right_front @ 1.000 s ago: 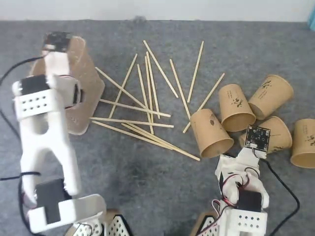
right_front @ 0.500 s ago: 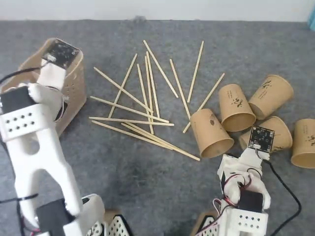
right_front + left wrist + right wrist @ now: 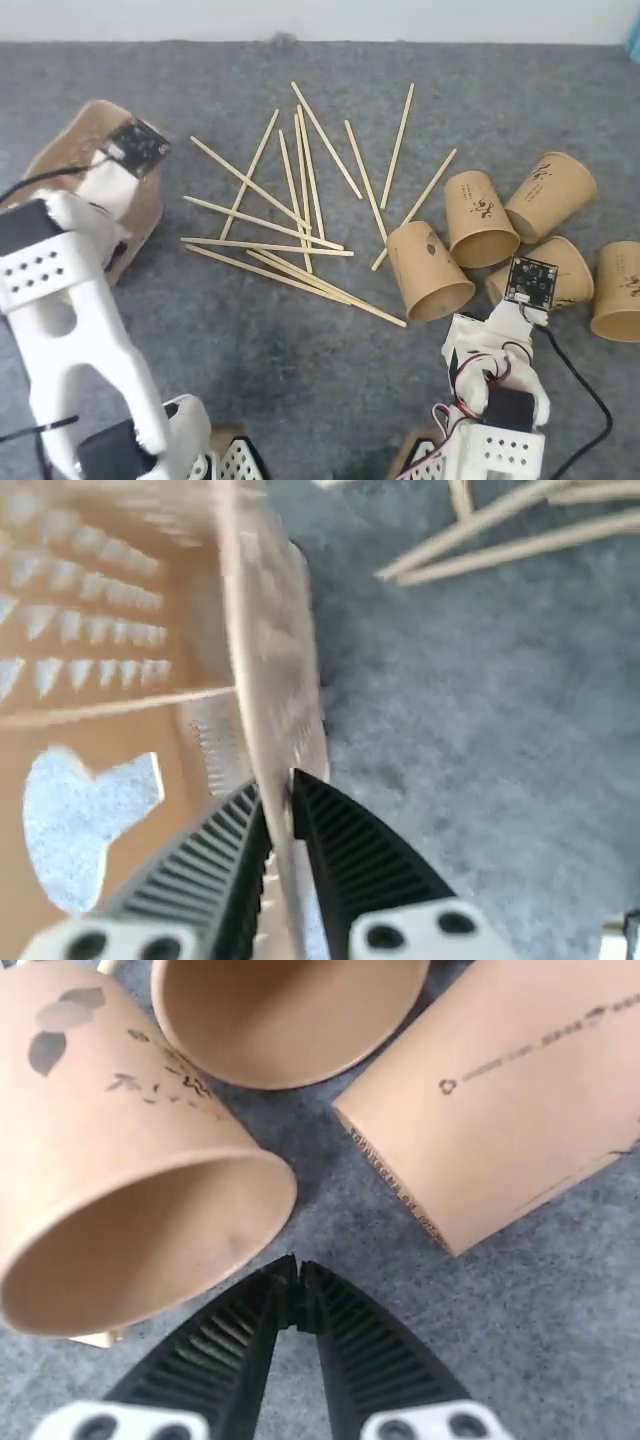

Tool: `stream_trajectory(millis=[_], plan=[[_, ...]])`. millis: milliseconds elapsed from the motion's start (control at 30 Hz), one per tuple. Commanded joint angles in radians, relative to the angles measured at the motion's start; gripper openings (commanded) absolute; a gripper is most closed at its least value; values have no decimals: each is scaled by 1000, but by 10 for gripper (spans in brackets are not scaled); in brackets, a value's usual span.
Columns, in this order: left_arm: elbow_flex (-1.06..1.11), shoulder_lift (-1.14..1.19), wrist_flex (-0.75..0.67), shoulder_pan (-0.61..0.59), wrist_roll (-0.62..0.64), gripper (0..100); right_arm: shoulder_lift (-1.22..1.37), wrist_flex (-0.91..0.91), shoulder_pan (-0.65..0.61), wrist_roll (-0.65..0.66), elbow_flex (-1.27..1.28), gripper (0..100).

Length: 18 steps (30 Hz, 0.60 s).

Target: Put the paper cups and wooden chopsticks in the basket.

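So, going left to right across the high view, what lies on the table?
basket → wooden chopsticks → first paper cup → second paper cup → past two cups that overlap in the order, the edge paper cup.

Item 1, high view: light was soft and even, seemingly from overhead. The grey carpet (image 3: 250, 380) took it flat, without glare. Only thin, faint shadows lay beside the wooden chopsticks (image 3: 300, 200) and paper cups (image 3: 430, 270).

Item 2, my left wrist view: the basket (image 3: 265, 630) wall was smeared with blur and its perforations streaked. My left gripper (image 3: 285, 780) read crisp against it.

Item 3, my right wrist view: bright and clear. Cup interiors were shaded, and a dim shadow pooled on the carpet between cups.
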Motion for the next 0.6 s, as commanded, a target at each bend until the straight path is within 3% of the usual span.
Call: stream_trajectory(millis=[0,133,267,467,567], plan=[[44,-35,-97,-6,17,15,-10,-19,13,0,18,8],[42,-37,-169,-41,118,145,-10,-19,13,0,18,8],[-1,-38,-163,-72,120,329,-10,-19,13,0,18,8],[-102,-38,-109,-103,138,318,-10,-19,13,-2,18,8],[-196,-38,-41,-104,219,304,-10,-19,12,-2,18,8]])
